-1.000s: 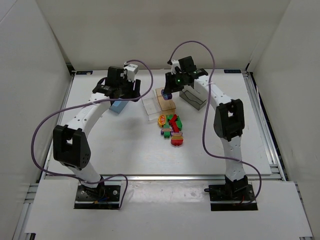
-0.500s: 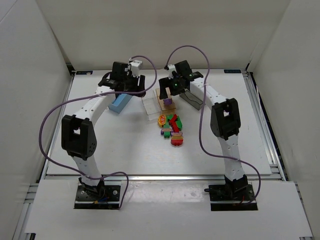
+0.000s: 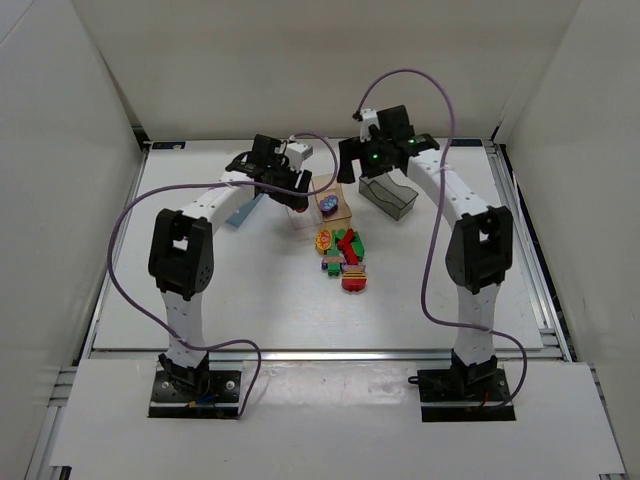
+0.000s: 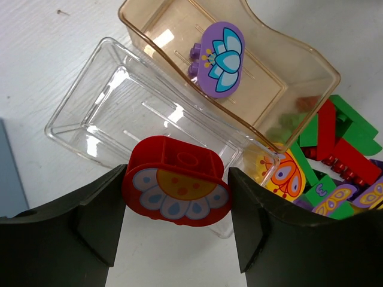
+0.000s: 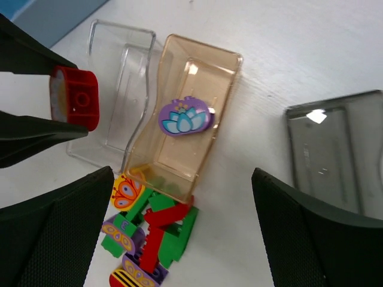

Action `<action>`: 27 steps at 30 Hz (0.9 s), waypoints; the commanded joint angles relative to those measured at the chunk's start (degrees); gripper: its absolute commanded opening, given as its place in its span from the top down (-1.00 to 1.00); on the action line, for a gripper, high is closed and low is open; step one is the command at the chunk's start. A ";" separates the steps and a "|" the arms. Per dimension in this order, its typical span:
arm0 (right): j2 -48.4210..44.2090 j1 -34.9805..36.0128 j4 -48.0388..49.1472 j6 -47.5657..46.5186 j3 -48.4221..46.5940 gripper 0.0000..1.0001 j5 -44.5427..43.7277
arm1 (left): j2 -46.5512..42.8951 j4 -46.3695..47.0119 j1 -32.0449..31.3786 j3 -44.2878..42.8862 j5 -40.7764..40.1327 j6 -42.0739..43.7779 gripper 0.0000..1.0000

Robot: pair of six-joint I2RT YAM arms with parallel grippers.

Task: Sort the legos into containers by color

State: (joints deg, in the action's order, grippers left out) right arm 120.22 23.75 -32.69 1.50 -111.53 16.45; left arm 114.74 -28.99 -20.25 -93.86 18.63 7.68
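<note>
We are seeing the left gripper (image 4: 176, 203) clenching a red brick (image 4: 176, 188), one finger pressing on each end, the jaws standing about three-quarters open around it. The brick is oval, and its long axis is running from finger to finger. Its printed flower face is turning toward the wrist camera, and its hollow back is showing in the right wrist view. It is hanging over the clear bin (image 4: 119, 113), above the end nearer the pile (image 4: 335, 155). That bin is lying just beside the peach bin (image 4: 299, 89), long side against long side. The right gripper (image 5: 182, 179) is hanging released above the peach bin with its jaws spread wide. It is gripping nothing and touching nothing. Below it a purple brick (image 5: 184, 116) is lying flat on the peach bin's floor, around the middle, with its lotus print facing up. The purple brick's long axis is running across the bin rather than along it, and a few studs are showing on one edge in the left wrist view. The pile of green, red, orange, yellow and purple legos is sitting on the table, touching the peach bin's near end. The grey bin (image 5: 329, 149) is standing apart from the peach bin on the side away from the clear one. The blue bin (image 5: 60, 15) is lying beyond the clear bin, farther from the peach one.
</note>
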 commanded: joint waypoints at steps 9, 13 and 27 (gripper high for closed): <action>-6.84 -5.03 0.17 -5.01 4.21 -0.98 -0.71 | 2.59 -1.33 -0.76 -4.13 0.70 6.47 -0.04; -7.11 -5.20 0.08 -7.73 5.26 -0.98 1.21 | 2.16 -0.81 -0.76 -5.36 1.14 5.07 -0.36; -13.17 -7.84 0.87 -10.73 15.98 -0.98 4.03 | -2.24 -1.15 -0.76 -13.11 -0.08 1.02 -0.98</action>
State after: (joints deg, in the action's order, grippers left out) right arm 111.24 17.19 -33.15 -7.97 -96.23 19.51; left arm 116.75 -29.56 -20.82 -107.35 19.16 9.13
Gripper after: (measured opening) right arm 0.989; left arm 0.992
